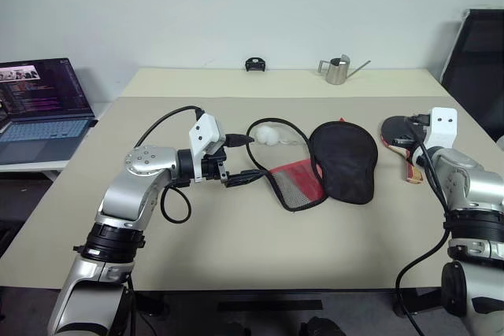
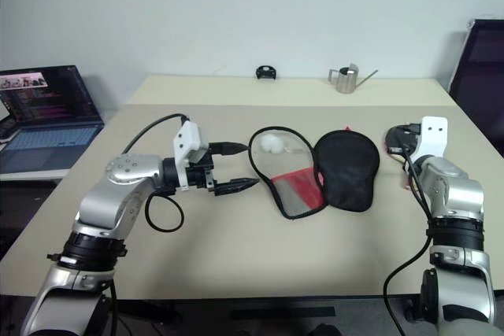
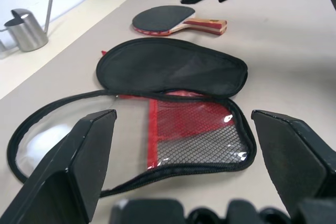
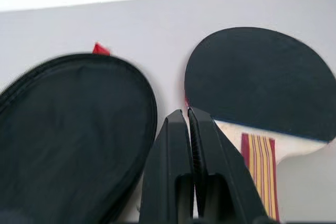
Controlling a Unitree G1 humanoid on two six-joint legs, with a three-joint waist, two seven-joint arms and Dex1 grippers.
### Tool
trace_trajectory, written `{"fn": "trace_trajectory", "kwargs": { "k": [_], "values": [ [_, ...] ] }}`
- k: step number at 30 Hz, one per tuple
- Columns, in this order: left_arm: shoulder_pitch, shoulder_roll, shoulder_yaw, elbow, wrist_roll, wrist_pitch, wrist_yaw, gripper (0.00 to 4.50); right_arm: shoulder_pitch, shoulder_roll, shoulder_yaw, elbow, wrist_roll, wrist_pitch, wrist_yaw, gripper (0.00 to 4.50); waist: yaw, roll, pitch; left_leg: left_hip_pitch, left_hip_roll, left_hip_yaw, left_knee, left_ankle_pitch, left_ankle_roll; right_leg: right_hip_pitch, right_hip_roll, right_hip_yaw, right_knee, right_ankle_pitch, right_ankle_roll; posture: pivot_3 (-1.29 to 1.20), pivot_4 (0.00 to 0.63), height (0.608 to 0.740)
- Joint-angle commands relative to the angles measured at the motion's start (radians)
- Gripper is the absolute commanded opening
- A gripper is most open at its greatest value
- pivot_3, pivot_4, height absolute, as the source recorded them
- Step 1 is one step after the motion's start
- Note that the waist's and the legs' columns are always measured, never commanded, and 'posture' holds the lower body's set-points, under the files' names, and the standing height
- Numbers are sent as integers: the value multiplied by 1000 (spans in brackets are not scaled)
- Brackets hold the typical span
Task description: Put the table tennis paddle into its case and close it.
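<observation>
The right claw [image 4: 190, 116] is pinched shut on nothing — the stiff, light table tennis paddle [image 4: 261, 80] just beyond it wants gripping by its handle; the left claw [image 3: 184, 129] gapes at the floppy case [image 3: 173, 69].

Paddle [image 2: 396, 138] face partly hidden behind the right wrist; case [image 4: 68, 129] cut off at right wrist view's edge.

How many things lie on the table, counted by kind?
Paddle: 1
Case: 1
Ball: 2
Metal jug: 1
Small black item: 1
Total: 6
</observation>
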Motion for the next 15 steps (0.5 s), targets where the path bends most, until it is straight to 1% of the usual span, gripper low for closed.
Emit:
{"fn": "trace_trajectory", "kwargs": {
  "k": [1, 3, 4, 5, 6, 8, 10, 15],
  "values": [
    [-13, 4, 25, -14, -5, -23, 2, 4500, -13, -7, -61, -2, 3, -47, -40, 17, -1, 0, 0, 0, 0, 0, 0, 0, 0, 0, 0, 0, 0, 0, 0, 0, 150, 740],
    [-12, 4, 24, -16, -5, -22, 2, 4500, -16, -7, -71, 9, 1, -63, -61, 17, -1, 0, 0, 0, 0, 0, 0, 0, 0, 0, 0, 0, 0, 0, 0, 0, 150, 740],
    [-12, 5, 24, -16, -5, -22, 1, 4500, -19, -6, -72, 15, -4, -67, -72, 280, -1, 0, 0, 0, 0, 0, 0, 0, 0, 0, 0, 0, 0, 0, 0, 0, 150, 740],
    [-12, 5, 25, -16, -6, -22, 0, 4500, -23, -2, -73, 21, -8, -71, -84, 366, -1, 0, 0, 0, 0, 0, 0, 0, 0, 0, 0, 0, 0, 0, 0, 0, 150, 740],
    [-12, 5, 25, -16, -8, -21, -1, 4500, -31, 5, -65, 31, -12, -76, -93, 583, -2, 0, 0, 0, 0, 0, 0, 0, 0, 0, 0, 0, 0, 0, 0, 0, 150, 740],
    [-11, 6, 25, -18, -8, -20, -2, 4500, -42, 17, -51, 52, -15, -81, -102, 1270, -5, 0, 0, 0, 0, 0, 0, 0, 0, 0, 0, 0, 0, 0, 0, 0, 150, 740],
    [-11, 6, 24, -18, -9, -20, -4, 4500, -60, 26, -28, 95, -26, -92, -98, 1859, -8, 0, 0, 1, 0, 1, 0, 0, 0, 0, 0, 1, 0, 0, 0, 0, 150, 740],
    [-14, 2, 22, -16, -7, -21, -5, 4500, -119, 36, -5, 248, -52, -136, -93, 3574, -7, 0, 0, 1, 0, 1, 0, 0, 0, 0, 0, 1, 0, 0, 0, 0, 150, 740]
  ]
}}
